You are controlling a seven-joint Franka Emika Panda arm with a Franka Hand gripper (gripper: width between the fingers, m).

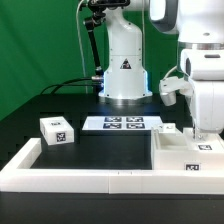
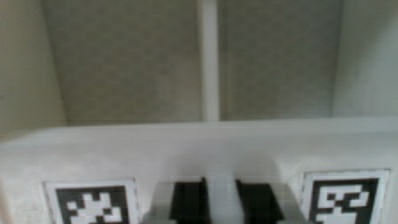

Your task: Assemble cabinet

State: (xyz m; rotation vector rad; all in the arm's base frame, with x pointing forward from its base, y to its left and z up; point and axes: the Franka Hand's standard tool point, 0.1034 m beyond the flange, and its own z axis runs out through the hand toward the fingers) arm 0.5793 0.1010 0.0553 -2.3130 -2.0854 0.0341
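The white cabinet body (image 1: 185,152) lies at the exterior view's right, inside the rails, with tags on its side. My gripper (image 1: 205,130) stands straight down on it. In the wrist view the two dark fingers (image 2: 187,200) stand close together with a thin white wall of the cabinet body (image 2: 196,145) between them, so the gripper (image 2: 217,200) is shut on that wall. Two tags flank the fingers. One small white block (image 1: 57,129) with a tag sits apart at the exterior view's left.
The marker board (image 1: 122,123) lies flat in front of the robot base (image 1: 124,70). Long white border rails (image 1: 70,172) run along the front and left of the black table.
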